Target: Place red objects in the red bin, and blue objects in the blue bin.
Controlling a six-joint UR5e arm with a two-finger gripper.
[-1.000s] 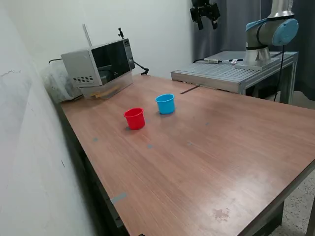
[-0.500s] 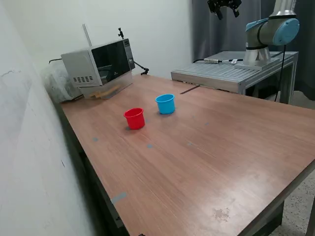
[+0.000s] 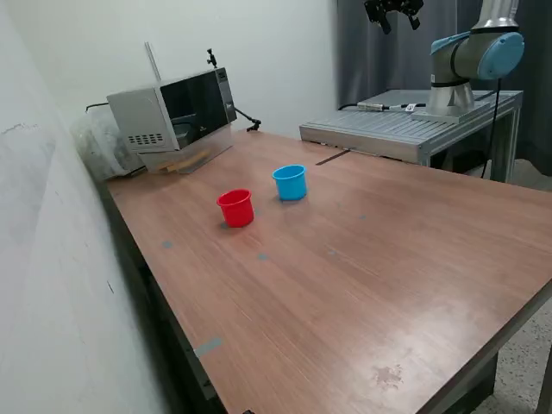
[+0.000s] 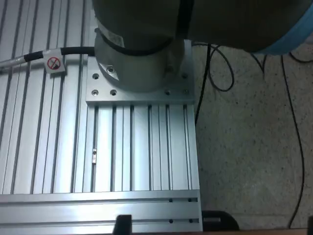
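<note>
Gripper [image 3: 394, 12] cropped at frame top, red cup [image 3: 235, 208], blue cup [image 3: 290, 182]

My workplace is a robotics lab: my grey-and-blue arm base [image 3: 457, 65] is bolted to a ribbed aluminium mounting platform [image 3: 388, 129] beside a long brown wooden workbench [image 3: 362, 276]. A grey microwave oven [image 3: 172, 116] sits against the bare white wall [image 3: 259, 52].

Only the red cup [image 3: 235, 208] and blue cup [image 3: 291, 182] interrupt the open tabletop [image 3: 371, 276].
</note>
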